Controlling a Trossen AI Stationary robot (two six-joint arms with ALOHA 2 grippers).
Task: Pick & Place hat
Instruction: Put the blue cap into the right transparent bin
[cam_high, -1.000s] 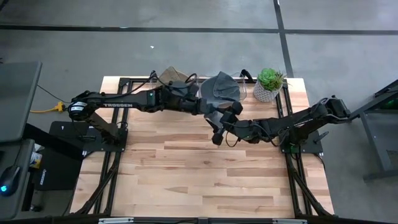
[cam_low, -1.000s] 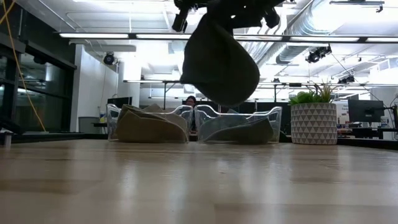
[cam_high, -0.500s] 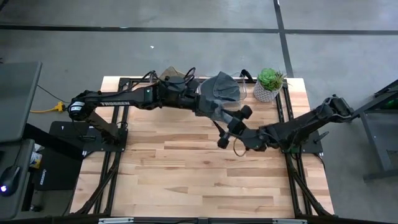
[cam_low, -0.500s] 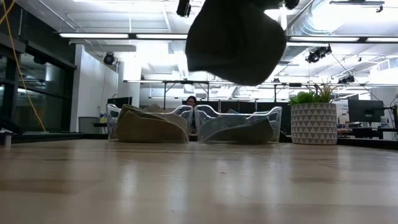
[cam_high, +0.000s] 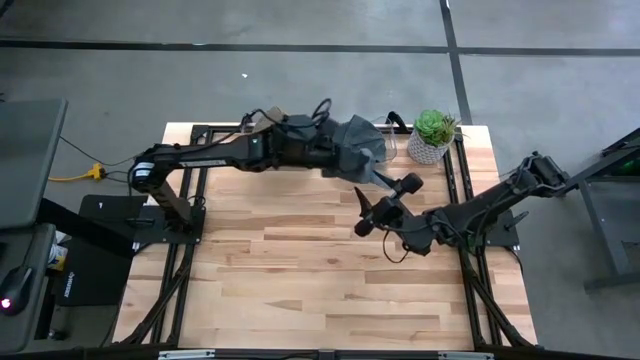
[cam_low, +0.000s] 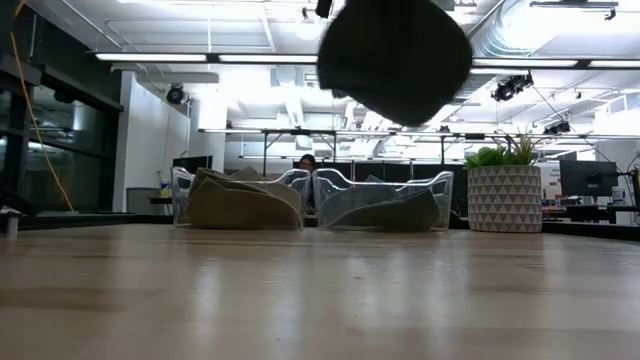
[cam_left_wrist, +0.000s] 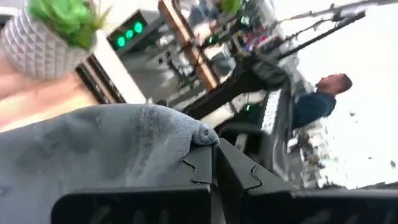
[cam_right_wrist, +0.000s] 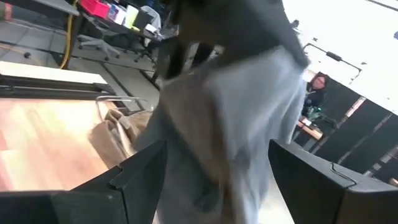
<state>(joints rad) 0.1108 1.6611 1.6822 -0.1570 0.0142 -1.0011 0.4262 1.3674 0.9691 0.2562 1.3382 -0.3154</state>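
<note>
A grey hat (cam_high: 358, 150) hangs in the air from my left gripper (cam_high: 336, 157), which is shut on it over the table's far side, above the right clear bin (cam_low: 385, 203). In the low view the hat (cam_low: 396, 55) is a dark lump high above the table. My right gripper (cam_high: 386, 203) is open and empty, just on the near side of the hat. In the right wrist view the hat (cam_right_wrist: 230, 118) fills the space ahead of its spread fingers. A tan hat (cam_low: 238, 203) lies in the left clear bin (cam_high: 272, 121). My left gripper pinches a bunched fold at the hat's edge (cam_left_wrist: 200, 133) between its two shut fingers (cam_left_wrist: 200, 169). It comes at the hat roughly level, from the table's left. The hat is lifted clear and hangs slack below and beyond the fingers.
A potted plant in a white patterned pot (cam_high: 432, 136) stands at the far right corner, also in the low view (cam_low: 505, 197). The two clear bins stand side by side along the far edge. A person (cam_left_wrist: 317, 102) sits in the room behind. Bare wood (cam_high: 300, 270) lies nearer.
My left gripper has carried the hat up and toward the table's far right, over the right bin. My right gripper has moved slightly up and toward the table's right, with its fingers spread.
</note>
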